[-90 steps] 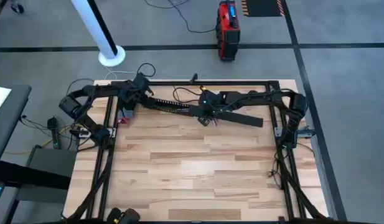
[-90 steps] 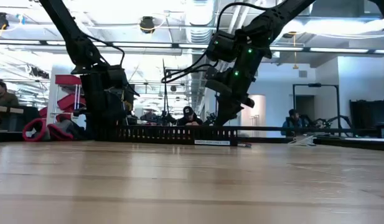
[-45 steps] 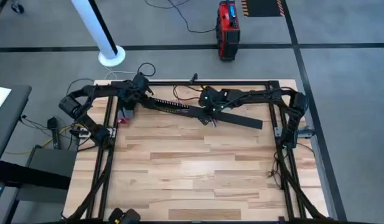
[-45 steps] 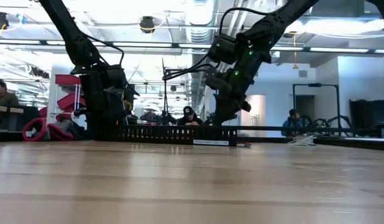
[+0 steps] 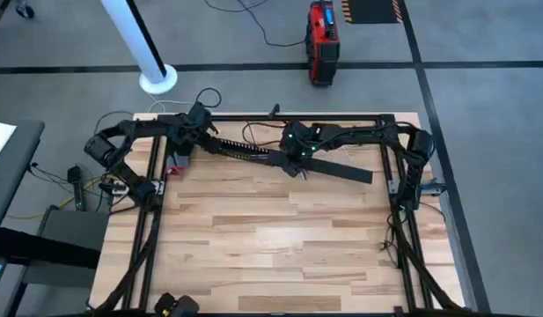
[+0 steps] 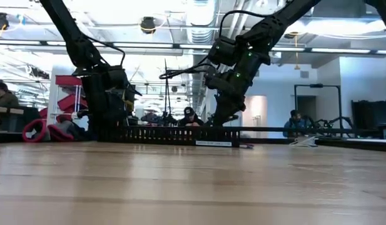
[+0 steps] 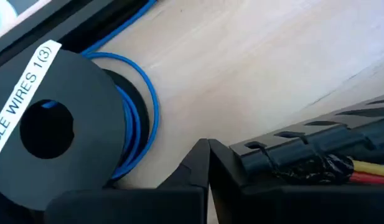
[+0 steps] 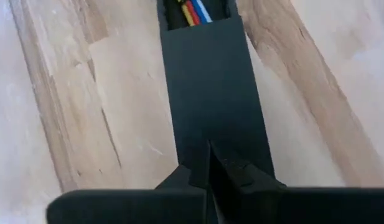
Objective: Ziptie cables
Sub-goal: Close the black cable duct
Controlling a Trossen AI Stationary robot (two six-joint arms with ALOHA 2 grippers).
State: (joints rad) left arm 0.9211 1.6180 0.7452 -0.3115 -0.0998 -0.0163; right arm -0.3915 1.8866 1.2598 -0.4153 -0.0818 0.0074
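Note:
A long black slotted channel (image 5: 240, 150) lies slantwise on the far part of the table. The cables (image 7: 366, 168) lie inside it, red, yellow and blue ones showing (image 8: 190, 11). A flat black strip (image 5: 341, 167) runs on from the channel toward the right. My left gripper (image 7: 208, 163) is shut and stands low at the channel's left end (image 5: 198, 132). My right gripper (image 8: 208, 163) is shut and sits over the strip near the channel's right end (image 5: 295, 157). My left gripper's shut fingers stand right beside the channel's left end (image 7: 244, 152), coming down from above; I cannot tell whether they touch it. My right gripper's shut fingertips (image 8: 226, 171) meet the strip's flat top face (image 8: 210, 124), slanting down along its length. The strip lies on the table.
A black spool of blue wire (image 7: 48, 118) with a white label stands on the table just left of my left gripper. The black frame rails (image 5: 152, 202) run along the table's edges. The near half of the wooden table (image 5: 280, 246) holds nothing that shows.
My right gripper has shifted a little toward the table's left and far edges over the strip and has turned slightly. It stays shut. The channel and the left gripper have kept still.

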